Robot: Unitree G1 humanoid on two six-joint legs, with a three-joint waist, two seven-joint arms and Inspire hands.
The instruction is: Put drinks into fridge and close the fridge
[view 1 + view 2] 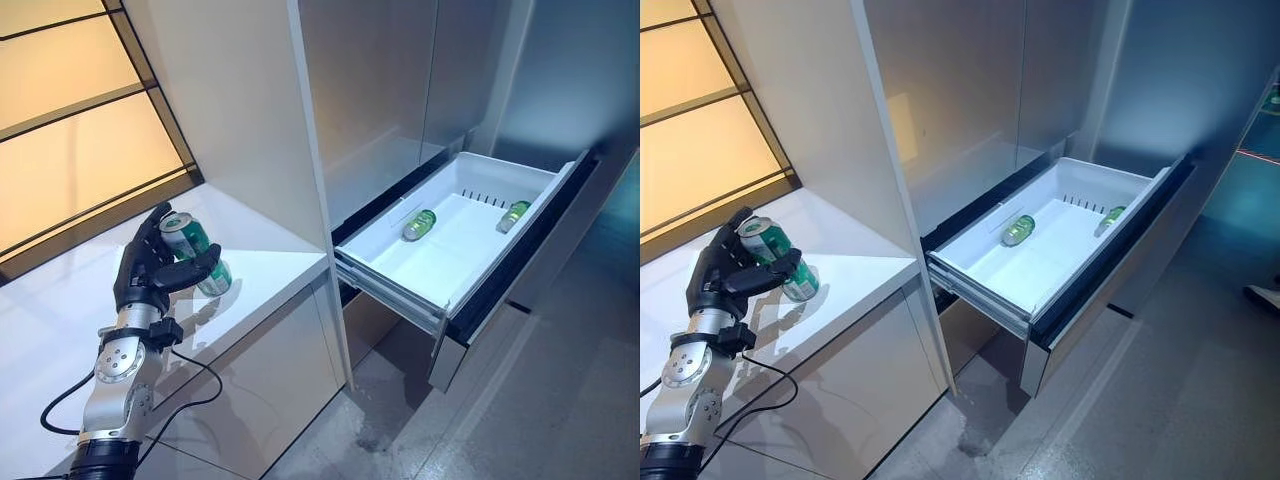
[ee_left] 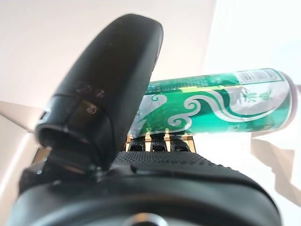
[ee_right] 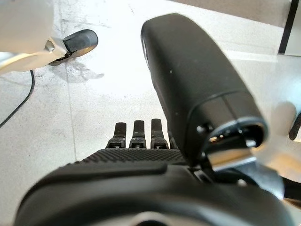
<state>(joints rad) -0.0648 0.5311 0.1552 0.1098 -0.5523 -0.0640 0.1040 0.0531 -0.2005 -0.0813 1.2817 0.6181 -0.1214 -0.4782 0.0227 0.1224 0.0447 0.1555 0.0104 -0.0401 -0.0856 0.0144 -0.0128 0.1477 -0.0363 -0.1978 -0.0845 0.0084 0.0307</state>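
My left hand (image 1: 145,270) is shut on a tall green can (image 1: 180,237), holding it tilted just above the white counter (image 1: 270,265). In the left wrist view the thumb (image 2: 108,84) crosses the can (image 2: 221,101), with the fingers curled under it. To the right, the fridge's white drawer (image 1: 390,275) is pulled out. Two green drinks lie in it, one near the middle (image 1: 419,224) and one by the far right wall (image 1: 514,215). My right hand (image 3: 141,179) hangs over the floor, its fingers straight and empty.
A tall white panel (image 1: 250,110) stands between the counter and the fridge. Amber window panes (image 1: 70,130) run behind the counter. The drawer juts out over the grey floor (image 1: 520,420) at about knee height.
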